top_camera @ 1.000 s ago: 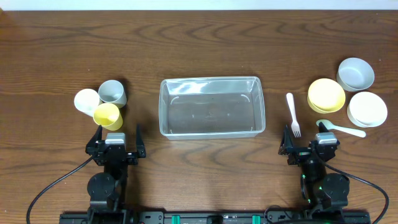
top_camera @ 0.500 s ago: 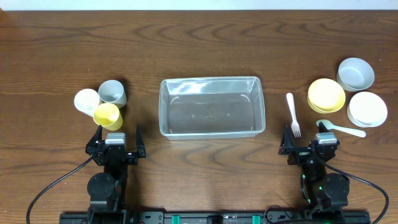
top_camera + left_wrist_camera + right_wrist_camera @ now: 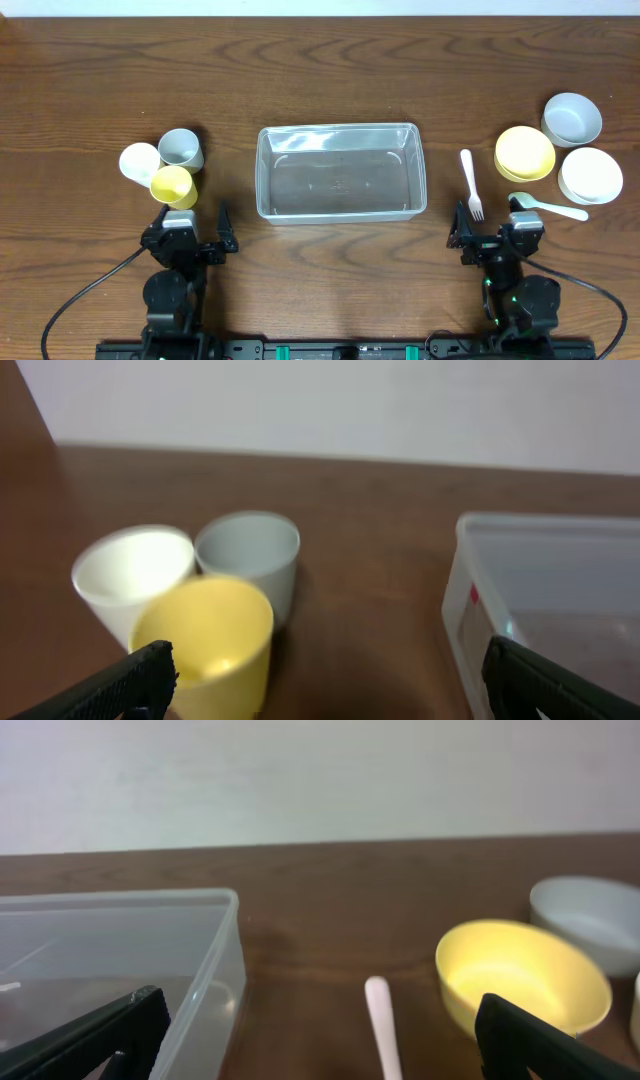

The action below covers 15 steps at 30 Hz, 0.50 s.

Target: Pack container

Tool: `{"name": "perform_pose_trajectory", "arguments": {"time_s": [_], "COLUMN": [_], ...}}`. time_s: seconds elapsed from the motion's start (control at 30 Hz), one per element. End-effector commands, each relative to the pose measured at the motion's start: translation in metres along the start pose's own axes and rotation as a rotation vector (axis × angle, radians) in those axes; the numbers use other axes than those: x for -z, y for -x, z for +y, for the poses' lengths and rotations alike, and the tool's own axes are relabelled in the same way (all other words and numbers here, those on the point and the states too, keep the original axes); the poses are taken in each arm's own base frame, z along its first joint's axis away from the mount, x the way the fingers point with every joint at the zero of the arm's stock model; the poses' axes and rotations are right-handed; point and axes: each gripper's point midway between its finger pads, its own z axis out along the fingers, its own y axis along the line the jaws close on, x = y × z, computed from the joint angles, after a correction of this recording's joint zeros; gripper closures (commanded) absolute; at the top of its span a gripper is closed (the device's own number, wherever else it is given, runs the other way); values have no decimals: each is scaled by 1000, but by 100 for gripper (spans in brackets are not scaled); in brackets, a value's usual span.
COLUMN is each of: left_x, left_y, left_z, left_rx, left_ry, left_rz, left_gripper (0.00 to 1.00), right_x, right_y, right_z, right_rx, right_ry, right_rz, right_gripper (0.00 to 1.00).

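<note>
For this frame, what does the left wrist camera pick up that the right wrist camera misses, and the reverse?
Only the left wrist view: three cups bunched together, a white cup, a grey cup and a yellow cup nearest the camera.
Only the right wrist view: the handle of a white fork, a yellow bowl and a grey bowl behind it.
Both: the clear container, one end in each view, with nothing seen inside, plus the brown table and the pale wall.

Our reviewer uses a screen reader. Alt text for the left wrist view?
A white cup, grey cup and yellow cup cluster at left; the clear container shows at right. The left gripper is open, fingers framing the bottom.
</note>
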Motion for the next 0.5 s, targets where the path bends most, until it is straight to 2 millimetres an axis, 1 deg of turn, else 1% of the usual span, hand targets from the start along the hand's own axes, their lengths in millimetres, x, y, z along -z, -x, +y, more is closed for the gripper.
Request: {"name": "perform_pose_trajectory", "arguments": {"time_s": [0.0,0.1,0.27,0.33,0.47], "left_x": [-1,-3,-8,-10,-16], "left_y": [-1,19,70,84,103], "left_z": [2,0,-6,-7,-9], "left_rx": [40,40,59,54,39], "left_ry": [14,15,21,31,56], "left_rz": [58,75,143,228,435], "left_gripper": [2,2,2,2,2], "right_x": [-4,-6,-10,-13,-22], "right_y": [-14,-16,-1,7,28], "right_z": [-1,-1,3,9,12], "right_rx": [-78,-78,-78,-82,-82], "right_ry": [-6,-13,-9,4,-15], "right_rz": [60,92,150,203,346], "right_gripper": [1,1,1,1,1]}}
